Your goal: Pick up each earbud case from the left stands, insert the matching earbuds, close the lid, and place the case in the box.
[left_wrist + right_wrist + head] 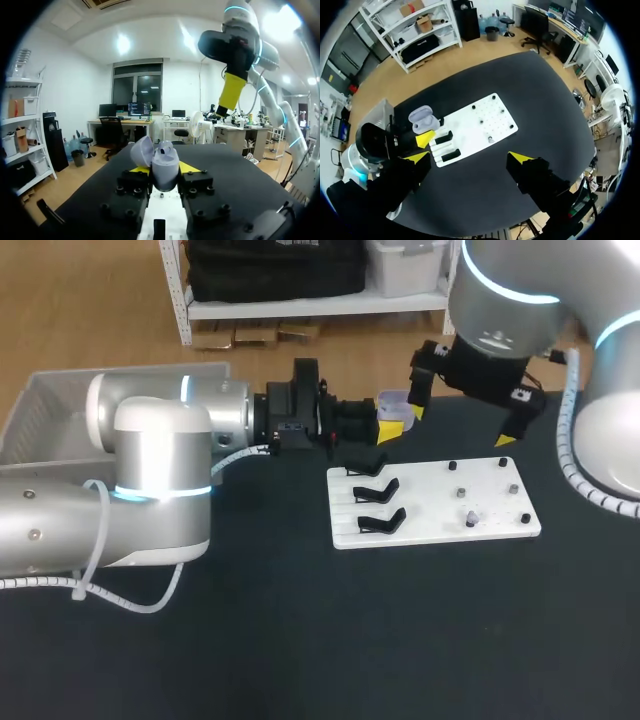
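Observation:
A lavender earbud case (394,403) (164,165) (423,119) has its lid swung open. My left gripper (390,426) (164,170) is shut on it, one yellow tip on each side, holding it above the table just behind the white stand board (480,532) (495,107). My right gripper (460,426) (469,158) hangs high over the board's far edge. It is open wide with nothing between its fingers. In the left wrist view, one of its yellow fingers (232,91) shows above and beyond the case.
Three black stands (376,492) on the board's left part have nothing on them. Small dark pegs (502,463) dot its right part, with a small pale piece (470,517) among them. A grey box (50,405) stands at the far left, behind my left arm.

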`<action>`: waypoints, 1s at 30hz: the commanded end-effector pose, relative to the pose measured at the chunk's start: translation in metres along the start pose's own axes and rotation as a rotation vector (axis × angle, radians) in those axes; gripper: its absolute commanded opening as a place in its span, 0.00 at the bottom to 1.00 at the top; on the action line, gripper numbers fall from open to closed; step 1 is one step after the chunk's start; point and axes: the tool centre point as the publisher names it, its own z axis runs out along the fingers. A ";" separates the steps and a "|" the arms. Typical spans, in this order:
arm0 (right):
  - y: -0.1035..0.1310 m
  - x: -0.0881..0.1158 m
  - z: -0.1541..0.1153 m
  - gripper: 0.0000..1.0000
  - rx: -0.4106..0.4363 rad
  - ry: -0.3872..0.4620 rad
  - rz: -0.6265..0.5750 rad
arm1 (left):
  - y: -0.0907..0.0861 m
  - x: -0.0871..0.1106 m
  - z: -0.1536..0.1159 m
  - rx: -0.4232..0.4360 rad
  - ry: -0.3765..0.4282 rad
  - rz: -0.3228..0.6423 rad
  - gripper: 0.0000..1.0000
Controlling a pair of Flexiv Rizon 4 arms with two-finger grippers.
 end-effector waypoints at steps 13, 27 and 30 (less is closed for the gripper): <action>-0.030 0.021 0.072 1.00 0.003 -0.059 0.034 | 0.000 0.001 0.000 -0.003 -0.005 0.003 0.00; -0.069 0.048 0.140 0.72 0.073 0.045 0.121 | 0.000 0.001 0.000 -0.003 -0.005 0.003 0.00; -0.067 0.048 0.147 0.48 0.065 0.030 0.083 | 0.000 0.001 0.000 -0.003 -0.005 0.003 0.00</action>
